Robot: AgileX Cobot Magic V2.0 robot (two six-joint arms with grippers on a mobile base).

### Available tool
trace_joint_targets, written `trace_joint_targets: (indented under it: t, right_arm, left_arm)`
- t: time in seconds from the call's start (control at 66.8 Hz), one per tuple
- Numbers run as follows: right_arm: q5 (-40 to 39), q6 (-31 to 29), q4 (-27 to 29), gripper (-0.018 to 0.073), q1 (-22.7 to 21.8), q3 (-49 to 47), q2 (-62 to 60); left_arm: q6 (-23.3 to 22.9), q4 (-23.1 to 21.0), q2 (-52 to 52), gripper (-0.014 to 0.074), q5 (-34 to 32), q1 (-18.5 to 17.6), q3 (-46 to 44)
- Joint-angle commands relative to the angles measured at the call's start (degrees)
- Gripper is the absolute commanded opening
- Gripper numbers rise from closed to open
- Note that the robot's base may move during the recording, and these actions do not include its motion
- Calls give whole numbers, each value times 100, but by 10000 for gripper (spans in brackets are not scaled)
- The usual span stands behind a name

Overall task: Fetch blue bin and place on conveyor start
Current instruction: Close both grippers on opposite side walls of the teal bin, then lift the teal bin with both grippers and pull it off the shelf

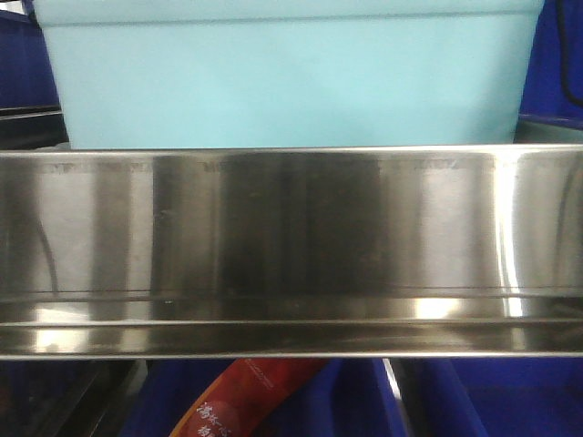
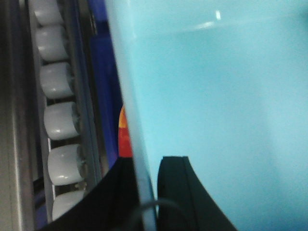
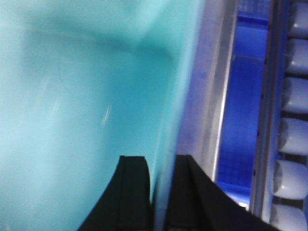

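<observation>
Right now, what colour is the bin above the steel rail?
The bin is pale turquoise-blue; exterior front-facing view shows it best.

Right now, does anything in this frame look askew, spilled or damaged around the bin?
Only one thing: a red printed packet lies slanted below the stainless-steel rail, among dark blue crates. The blue bin looks intact, its walls pinched by the left gripper and right gripper.

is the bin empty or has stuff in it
Empty, as far as shown: both wrist views show only bare turquoise inside the bin; the rest is hidden.
</observation>
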Motion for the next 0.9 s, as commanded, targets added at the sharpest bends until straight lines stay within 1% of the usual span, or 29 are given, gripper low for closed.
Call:
trace_joint_targets:
  t: [0.0, 0.105, 0.254, 0.524, 0.673, 0.823, 0.883]
  right_arm:
    - [37, -75, -165, -151, -5, -31, -25]
    - [118, -75, -177, -151, -5, -31, -51]
    - [215, -75, -188, -151, -5, -31, -305]
    - [203, -75, -188, -151, 19, -31, -1213]
    - [242, -75, -193, -151, 158, -31, -1746]
    - [323, -75, -193, -151, 356, -31, -2138]
    - [271, -75, -193, -151, 408, -31, -2247]
  left_arm:
    - [31, 84, -51, -111, -22, 32, -39]
    - [31, 84, -59, -111, 22, 32, -52]
    - [31, 84, -211, -111, 291, 32, -157]
    - [31, 24, -1083, -111, 547, 32, -161]
    - [31, -10, -1637, -111, 715, 32, -161]
    - [31, -219, -2146, -111, 767, 32, -161]
    - [31, -219, -2278, -111, 779, 32, -165]
